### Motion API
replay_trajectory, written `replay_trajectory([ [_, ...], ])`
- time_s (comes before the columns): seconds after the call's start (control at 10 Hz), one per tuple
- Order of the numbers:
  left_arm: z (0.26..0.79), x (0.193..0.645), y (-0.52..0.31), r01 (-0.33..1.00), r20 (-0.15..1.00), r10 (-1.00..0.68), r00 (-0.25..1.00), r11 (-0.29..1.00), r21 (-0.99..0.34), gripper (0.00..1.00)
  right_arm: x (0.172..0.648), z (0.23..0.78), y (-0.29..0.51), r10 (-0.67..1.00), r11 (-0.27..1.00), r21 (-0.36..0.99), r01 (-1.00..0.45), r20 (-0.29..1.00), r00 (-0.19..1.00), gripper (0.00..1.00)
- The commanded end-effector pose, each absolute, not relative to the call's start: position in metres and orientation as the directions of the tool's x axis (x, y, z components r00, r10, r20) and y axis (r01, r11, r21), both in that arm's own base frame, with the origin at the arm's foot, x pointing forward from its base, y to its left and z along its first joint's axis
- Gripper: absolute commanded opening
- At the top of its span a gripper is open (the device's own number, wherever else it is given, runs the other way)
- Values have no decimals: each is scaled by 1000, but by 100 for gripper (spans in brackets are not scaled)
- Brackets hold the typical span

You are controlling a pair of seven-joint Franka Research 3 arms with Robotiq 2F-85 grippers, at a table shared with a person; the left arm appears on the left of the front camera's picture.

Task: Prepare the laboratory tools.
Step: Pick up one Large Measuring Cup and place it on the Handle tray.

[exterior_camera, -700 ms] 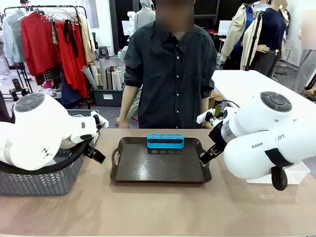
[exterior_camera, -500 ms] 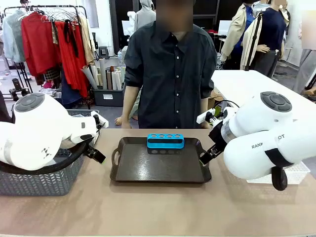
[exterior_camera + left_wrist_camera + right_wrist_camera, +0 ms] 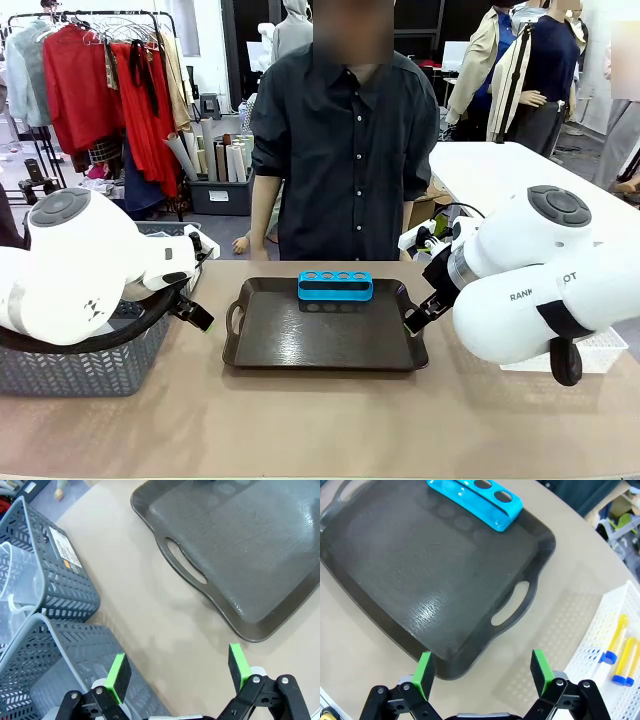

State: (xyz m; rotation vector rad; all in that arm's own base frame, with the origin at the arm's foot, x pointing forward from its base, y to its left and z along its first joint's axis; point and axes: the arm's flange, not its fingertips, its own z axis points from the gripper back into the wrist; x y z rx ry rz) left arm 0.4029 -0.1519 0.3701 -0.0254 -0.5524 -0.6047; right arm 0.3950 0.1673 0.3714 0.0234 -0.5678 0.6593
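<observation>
- Roughly, in the front view, the rack (image 3: 335,285) sits at the far edge of the tray (image 3: 320,340), just below picture centre.
- It lies between the left gripper (image 3: 198,314) and the right gripper (image 3: 418,318), a little higher in the frame than both and apart from each.
- Its long axis runs left to right across the picture, and its four holes face up.
- A person (image 3: 345,150) stands behind the table, and a grey basket (image 3: 80,365) sits at lower left.
- In the left wrist view, the left gripper (image 3: 178,669) has its jaws spread wide with nothing between them, above bare table at the bottom of the frame.
- The tray (image 3: 250,545) takes the upper right, with one handle slot turned toward the gripper.
- Two grey baskets (image 3: 70,585) stand at the left; the upper one holds a clear vessel (image 3: 17,580), and I cannot tell which tool it is.
- In the right wrist view, the right gripper (image 3: 482,674) is also wide open and empty, just below the tray's (image 3: 445,580) near corner.
- The rack (image 3: 480,495) lies at the top of the frame, well apart from the pads, slanting from upper left down to the right, holes up.
- At the right edge, three tubes (image 3: 615,640) lie in a white basket (image 3: 590,645), near the right-hand pad, their long axes running mostly up and down with the blue caps at the lower ends.
</observation>
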Motion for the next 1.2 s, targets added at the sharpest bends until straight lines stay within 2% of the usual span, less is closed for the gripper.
replay_trajectory([
  [0.0,370,403,-152,546,500,-532,683,827,135,100,395,371,167,572,796,-155,-585,506,645,100],
  [1.0,370,403,-152,546,500,-533,683,827,135,100,395,371,167,573,796,-155,-585,506,645,100],
  [1.1,374,400,-153,572,477,-541,693,815,95,100,392,369,171,584,784,-144,-603,500,639,100],
])
